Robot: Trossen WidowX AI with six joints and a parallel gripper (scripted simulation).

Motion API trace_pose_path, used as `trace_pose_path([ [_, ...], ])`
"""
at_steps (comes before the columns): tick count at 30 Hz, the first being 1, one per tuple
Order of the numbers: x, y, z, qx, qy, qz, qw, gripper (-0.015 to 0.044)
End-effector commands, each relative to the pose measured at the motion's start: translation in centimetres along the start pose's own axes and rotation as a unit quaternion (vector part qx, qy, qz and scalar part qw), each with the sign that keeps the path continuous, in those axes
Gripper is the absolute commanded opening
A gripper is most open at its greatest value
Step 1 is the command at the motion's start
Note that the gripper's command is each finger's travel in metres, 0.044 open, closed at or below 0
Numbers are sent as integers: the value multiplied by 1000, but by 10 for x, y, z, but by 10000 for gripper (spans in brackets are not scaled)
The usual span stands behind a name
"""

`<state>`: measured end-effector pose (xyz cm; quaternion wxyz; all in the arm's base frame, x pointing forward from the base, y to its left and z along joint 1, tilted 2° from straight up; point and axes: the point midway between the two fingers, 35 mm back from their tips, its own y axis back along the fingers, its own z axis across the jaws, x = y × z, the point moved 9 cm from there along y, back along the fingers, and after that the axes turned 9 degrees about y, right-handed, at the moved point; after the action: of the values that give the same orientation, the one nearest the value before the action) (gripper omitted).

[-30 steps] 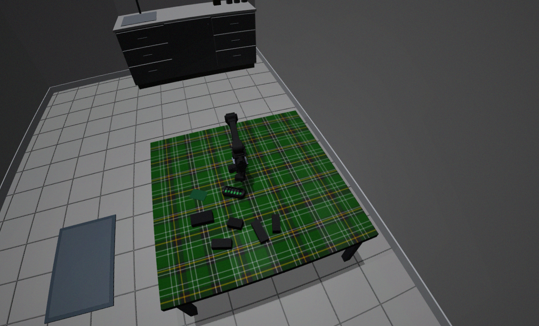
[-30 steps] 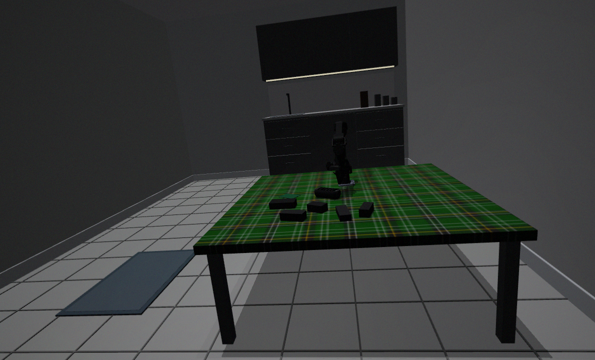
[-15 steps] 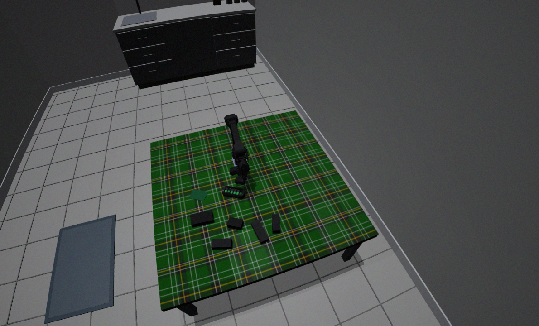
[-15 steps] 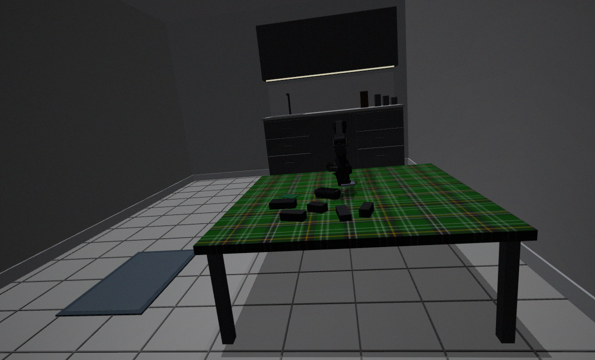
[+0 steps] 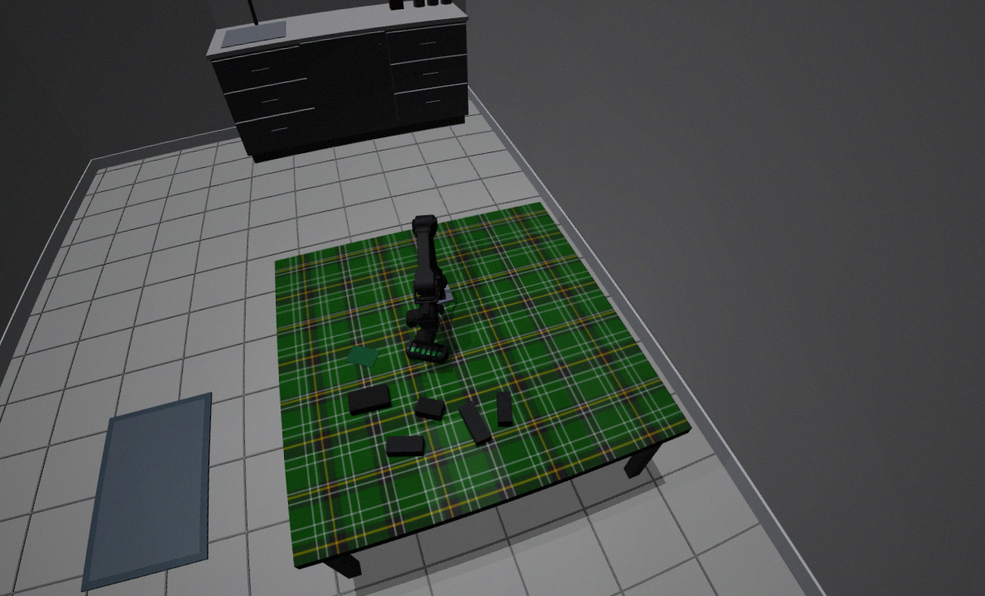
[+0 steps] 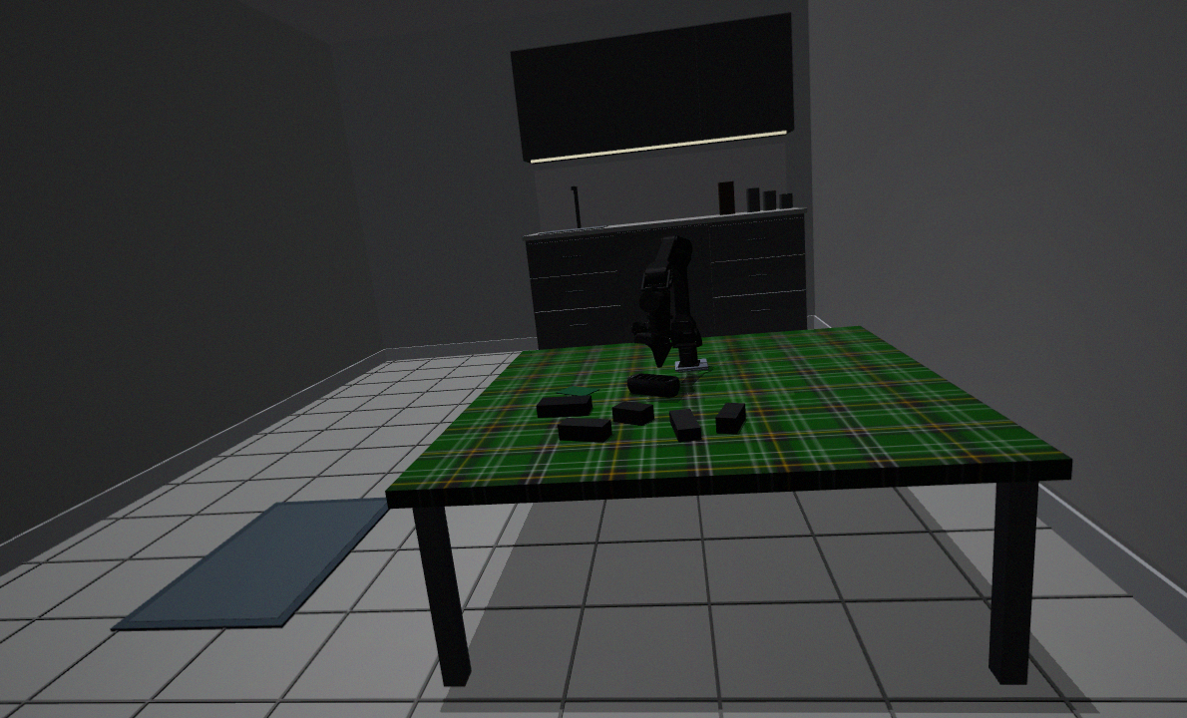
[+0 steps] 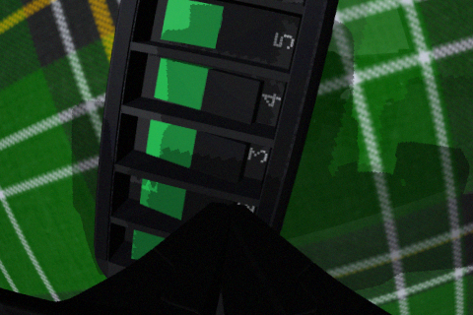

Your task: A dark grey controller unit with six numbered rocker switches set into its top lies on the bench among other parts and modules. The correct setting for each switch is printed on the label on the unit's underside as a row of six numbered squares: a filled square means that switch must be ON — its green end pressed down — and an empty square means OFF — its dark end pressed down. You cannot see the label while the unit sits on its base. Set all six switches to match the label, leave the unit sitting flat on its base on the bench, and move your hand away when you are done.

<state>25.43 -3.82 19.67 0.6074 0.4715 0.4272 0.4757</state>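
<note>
The dark grey controller unit (image 5: 428, 358) (image 6: 652, 386) (image 7: 295, 108) sits on its base on the bench, rockers facing up. In the wrist view rockers 3, 4 and 6 show raised dark ends, with their green ends looking pressed down. Rocker 5 (image 7: 192, 23) looks tilted the other way, its dark end low. The label underneath is hidden. My gripper (image 5: 425, 342) (image 6: 660, 364) (image 7: 225, 220) is shut and empty, its tips pointing down just above the unit. In the wrist view it covers parts of rockers 1 and 2, whose settings I cannot tell.
Several black blocks, among them a large one (image 5: 368, 400) (image 6: 564, 407) and a long angled one (image 5: 474, 423) (image 6: 685, 426), lie on the plaid bench (image 5: 555, 370) (image 6: 848, 437) on the side away from the arm base. A flat green plate (image 5: 362, 356) (image 6: 577, 391) lies beside the unit.
</note>
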Motion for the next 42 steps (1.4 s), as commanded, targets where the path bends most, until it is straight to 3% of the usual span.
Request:
trace_pose_path([
  [1,-30,3,21,40,-20,7,999,0],
  [6,-55,5,35,74,-38,15,996,0],
  [42,-53,-39,28,74,-38,15,996,0],
])
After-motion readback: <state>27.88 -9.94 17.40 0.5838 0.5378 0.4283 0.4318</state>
